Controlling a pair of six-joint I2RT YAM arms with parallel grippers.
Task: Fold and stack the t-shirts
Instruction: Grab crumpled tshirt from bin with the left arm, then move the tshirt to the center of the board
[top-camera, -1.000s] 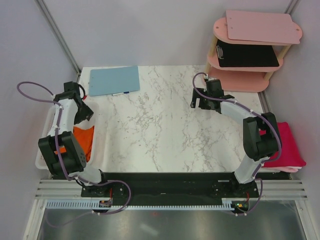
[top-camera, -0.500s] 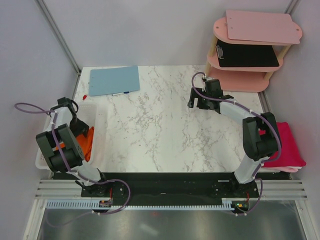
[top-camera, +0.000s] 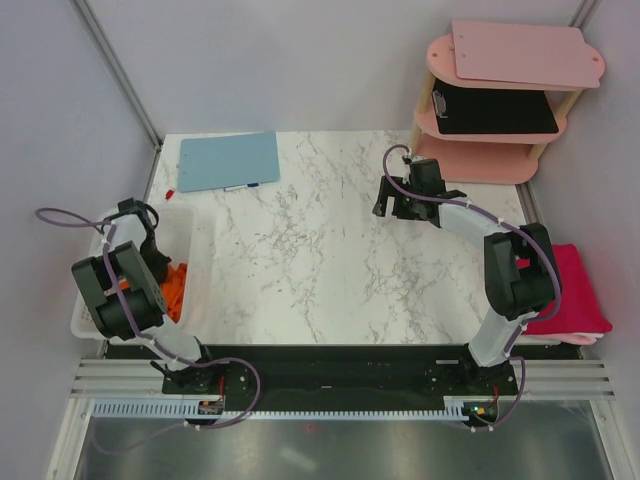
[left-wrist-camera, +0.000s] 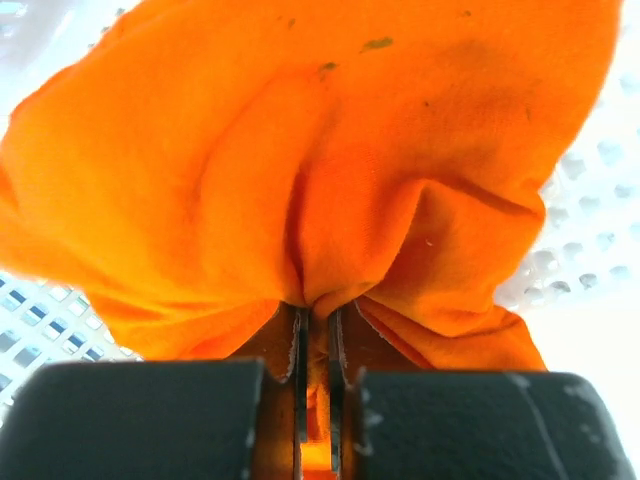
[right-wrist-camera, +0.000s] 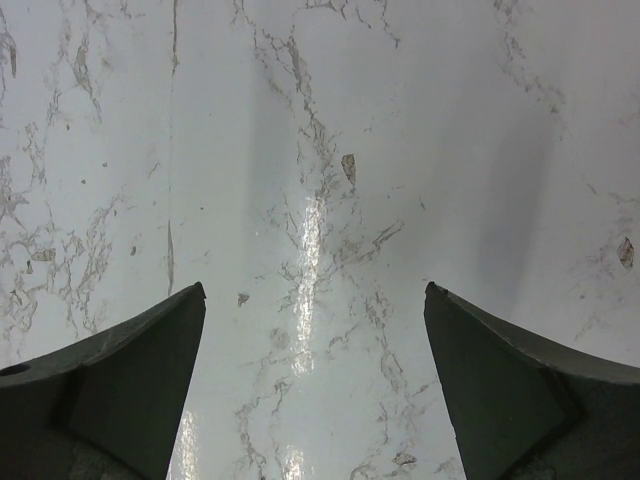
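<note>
- Since the left gripper (left-wrist-camera: 318, 335) is clamped on a bunched fold of the orange shirt (left-wrist-camera: 300, 170), the coming lift likely turns on one relation. The cloth sits straight ahead of the jaws and between them, low inside the white bin (top-camera: 196, 250) at the left edge of the table (top-camera: 300, 270).
- Only the left arm is near this shirt; the right arm is well apart, across the table.
- No long axis can be told for the orange shirt. It lies crumpled in a heap, with creases running into the pinch point.
- Its cloth looks soft, matte and thin, with a few small dark specks near the upper edge. The bin wall behind it is hard white plastic pierced with small holes.
- The right gripper (right-wrist-camera: 312, 290) hangs wide open over bare, glossy, marble-patterned table, holding nothing.
- The pink shirt (top-camera: 580, 290) lies in a low pile on the table's right side, beside the right arm and nearer to it.
- Folding looks not yet begun. The orange shirt probably has to clear the bin wall before it can be spread on the marble.
</note>
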